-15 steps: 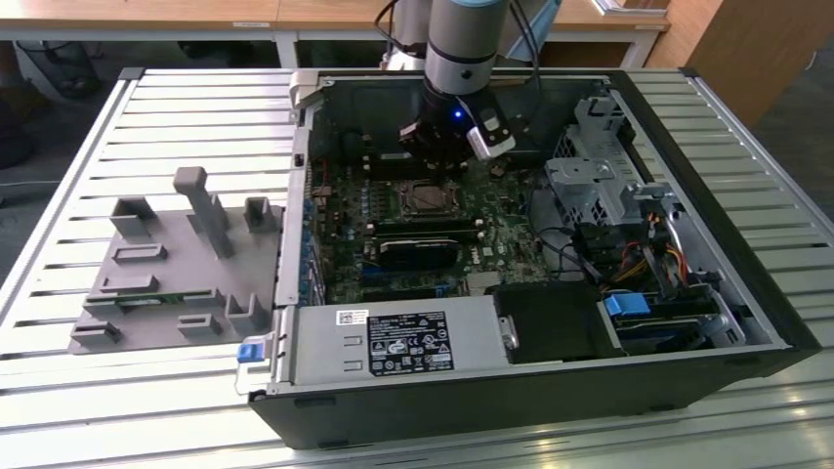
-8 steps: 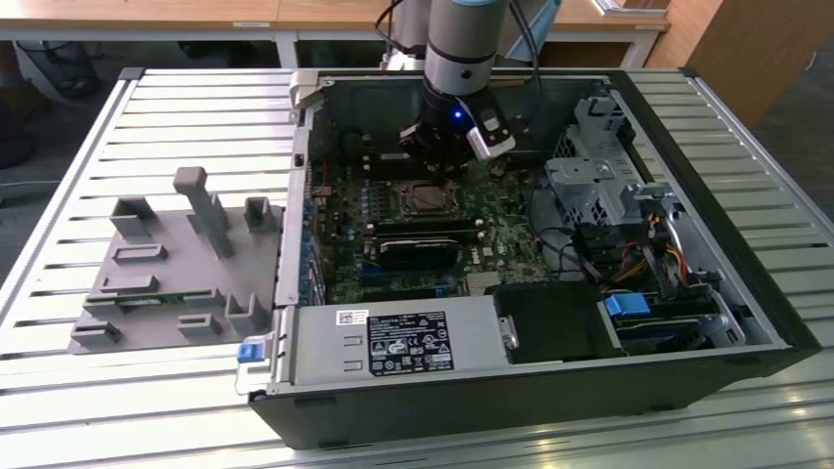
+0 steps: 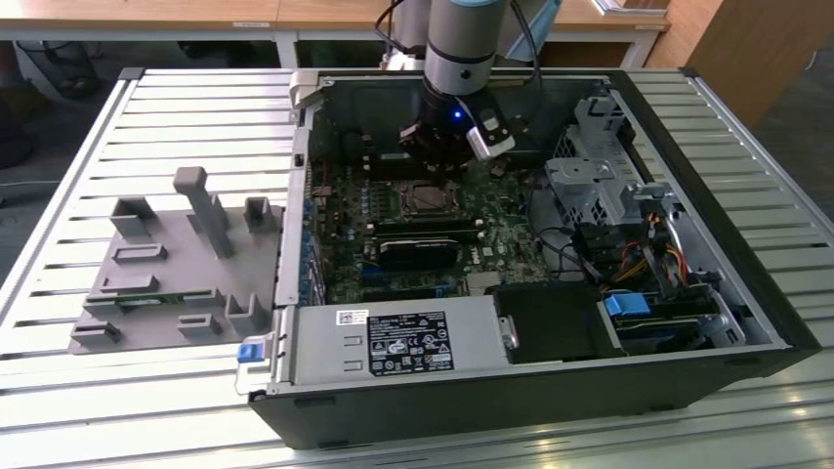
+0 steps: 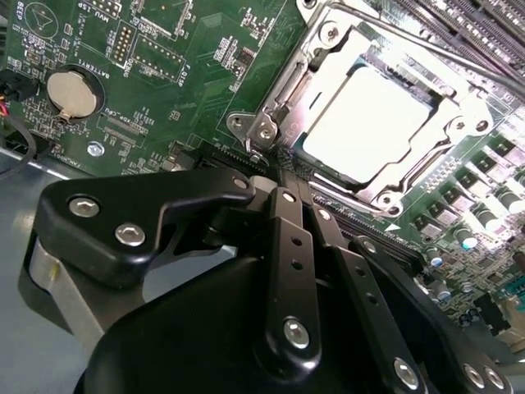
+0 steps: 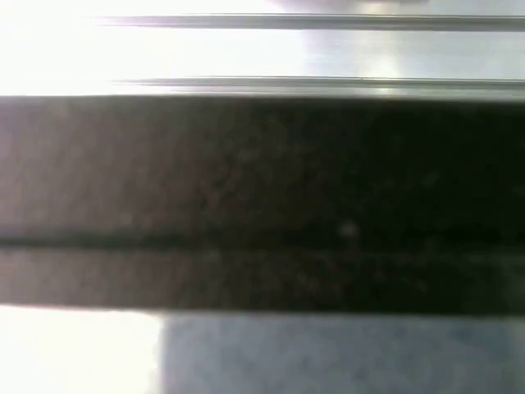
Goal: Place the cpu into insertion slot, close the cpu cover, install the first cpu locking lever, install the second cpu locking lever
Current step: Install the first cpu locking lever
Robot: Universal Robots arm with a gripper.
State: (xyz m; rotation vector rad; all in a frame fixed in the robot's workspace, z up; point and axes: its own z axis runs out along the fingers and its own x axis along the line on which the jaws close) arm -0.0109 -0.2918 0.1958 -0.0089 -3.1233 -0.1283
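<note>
Cpu (image 4: 373,123) sits in its socket just beyond claw (image 4: 275,176).

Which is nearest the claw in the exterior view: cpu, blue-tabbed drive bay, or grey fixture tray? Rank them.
From the claw:
1. cpu, seated in its socket just below the claw.
2. blue-tabbed drive bay, toward the view's lower right.
3. grey fixture tray, outside the case, far left.
</note>
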